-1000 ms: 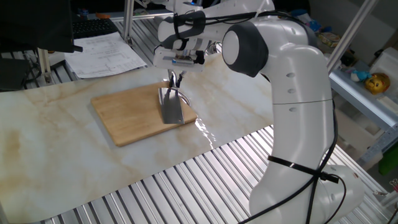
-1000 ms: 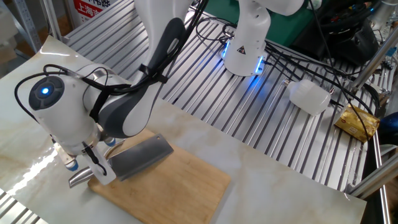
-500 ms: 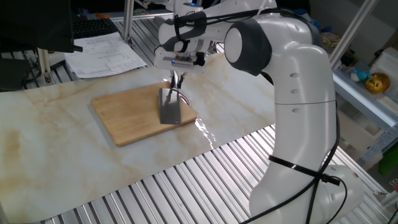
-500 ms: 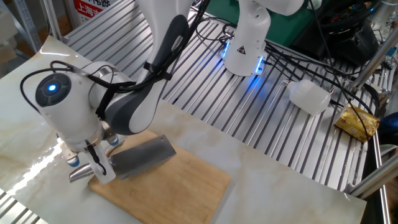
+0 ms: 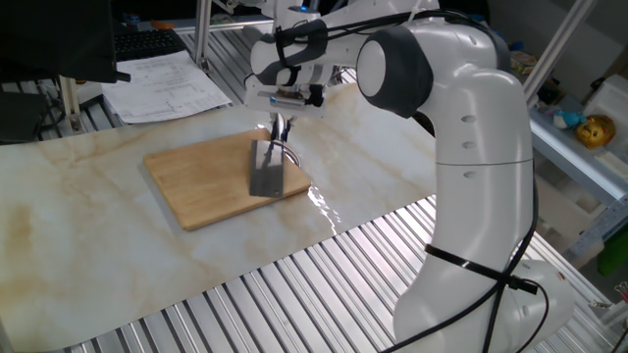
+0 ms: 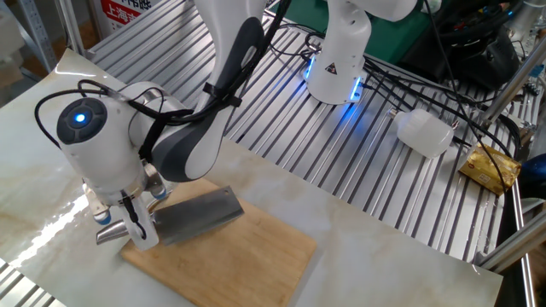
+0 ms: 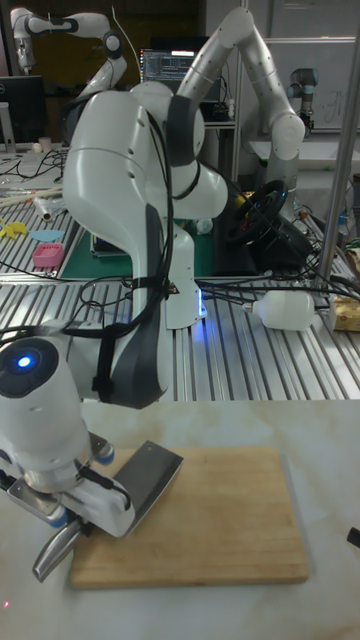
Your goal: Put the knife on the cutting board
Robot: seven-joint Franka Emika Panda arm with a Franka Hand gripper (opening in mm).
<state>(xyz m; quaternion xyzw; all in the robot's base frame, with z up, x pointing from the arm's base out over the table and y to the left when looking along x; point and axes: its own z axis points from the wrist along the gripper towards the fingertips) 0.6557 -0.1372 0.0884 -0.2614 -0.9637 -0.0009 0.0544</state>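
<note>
The cutting board [image 5: 211, 178] is a light wooden rectangle lying on the pale marbled mat; it also shows in the other fixed view [image 6: 243, 260] and the tall view [image 7: 220, 520]. The knife [image 5: 266, 177], a small all-metal cleaver, lies low over the board's edge nearest the arm. Its shiny blade [image 6: 198, 214] is over the wood and its handle [image 6: 109, 235] sticks out past the board's edge. My gripper [image 5: 274, 144] points down from above and is shut on the knife's handle. Its white body covers the join between handle and blade [image 7: 148, 476].
Slatted metal tabletop surrounds the marbled mat [image 5: 88, 226]. Papers [image 5: 167, 83] lie at the far side. A white light bulb and a yellow packet [image 6: 490, 168] sit on the slats near the arm's base [image 6: 337, 64]. A shelf with a yellow toy [image 5: 594, 130] stands beside it.
My gripper has turned slightly over the board with the knife in it, so the blade now lies at a slightly different angle on the wood.
</note>
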